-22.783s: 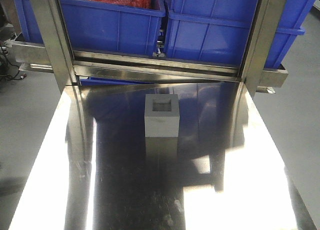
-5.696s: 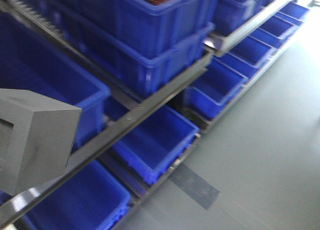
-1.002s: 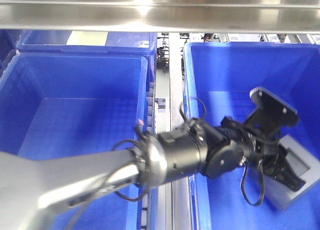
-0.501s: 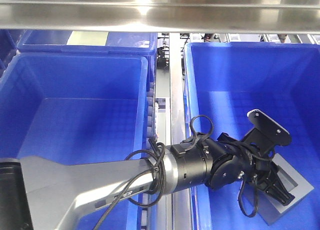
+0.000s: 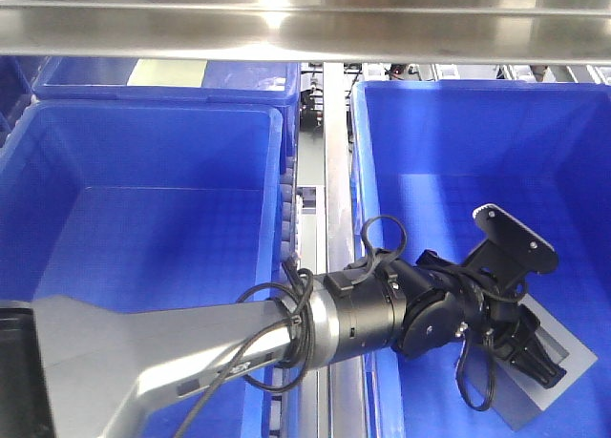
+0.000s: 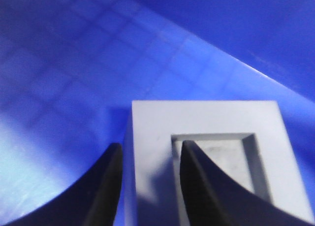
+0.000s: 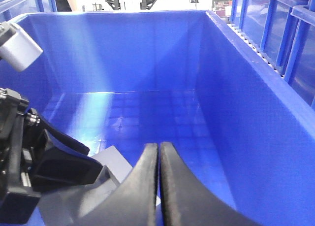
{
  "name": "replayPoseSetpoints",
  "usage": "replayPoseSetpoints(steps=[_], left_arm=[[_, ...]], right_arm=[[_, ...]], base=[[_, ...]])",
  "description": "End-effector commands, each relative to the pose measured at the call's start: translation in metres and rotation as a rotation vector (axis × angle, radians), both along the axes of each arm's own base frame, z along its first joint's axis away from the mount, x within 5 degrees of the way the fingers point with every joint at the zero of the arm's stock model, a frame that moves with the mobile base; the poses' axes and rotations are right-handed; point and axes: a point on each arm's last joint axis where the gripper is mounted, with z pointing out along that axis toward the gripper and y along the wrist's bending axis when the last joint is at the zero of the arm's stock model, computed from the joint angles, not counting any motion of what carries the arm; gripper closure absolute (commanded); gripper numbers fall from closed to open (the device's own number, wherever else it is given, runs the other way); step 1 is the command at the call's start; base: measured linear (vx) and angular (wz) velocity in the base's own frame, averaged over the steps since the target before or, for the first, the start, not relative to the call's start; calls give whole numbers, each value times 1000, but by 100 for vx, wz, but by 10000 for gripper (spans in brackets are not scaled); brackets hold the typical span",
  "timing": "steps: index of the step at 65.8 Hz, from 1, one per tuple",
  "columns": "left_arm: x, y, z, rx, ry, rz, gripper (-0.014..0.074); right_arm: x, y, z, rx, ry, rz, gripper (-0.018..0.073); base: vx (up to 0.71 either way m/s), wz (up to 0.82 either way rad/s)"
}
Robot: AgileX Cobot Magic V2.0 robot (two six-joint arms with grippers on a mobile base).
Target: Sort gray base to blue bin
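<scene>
Silver arm (image 5: 143, 347), black wrist (looped cables)

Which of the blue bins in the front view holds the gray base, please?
The right bin; the gray base sits on its floor, while the left bin looks empty.

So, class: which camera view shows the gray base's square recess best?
The left wrist view: the gray base is large in it, recess facing the camera. The front view shows only a corner behind the arm; the right wrist view, a partly hidden sliver.

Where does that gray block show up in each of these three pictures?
Front view: the gray block sits at lower right, partly behind the left gripper.
Left wrist view: bottom centre.
Right wrist view: lower left, mostly hidden.
Shared landmark: the blue bin holding it.
</scene>
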Motion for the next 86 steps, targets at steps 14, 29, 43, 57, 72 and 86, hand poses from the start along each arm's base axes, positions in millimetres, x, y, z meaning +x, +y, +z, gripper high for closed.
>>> replayPoseSetpoints(steps=[14,29,43,57,72,86], left_arm=[[-12,16,97,-229,-68,35,526],[-35,58,117,-287,-113,57,604],[-73,123,133,-367,-175,83,604],[-118,197,140,-413,-206,88,604],[-162,267,138,-496,-254,86,604],[-202,330,123,-610,-322,76,604]], right_arm=[[1,0,0,-19,-17,-1,564],[1,0,0,-19,-17,-1,564],[1,0,0,-19,-17,-1,564],[1,0,0,-19,-17,-1,564],[1,0,0,-19,-17,-1,564],[1,0,0,-19,-17,-1,564]], base=[[0,0],[0,0],[0,0],[0,0],[0,0],[0,0]])
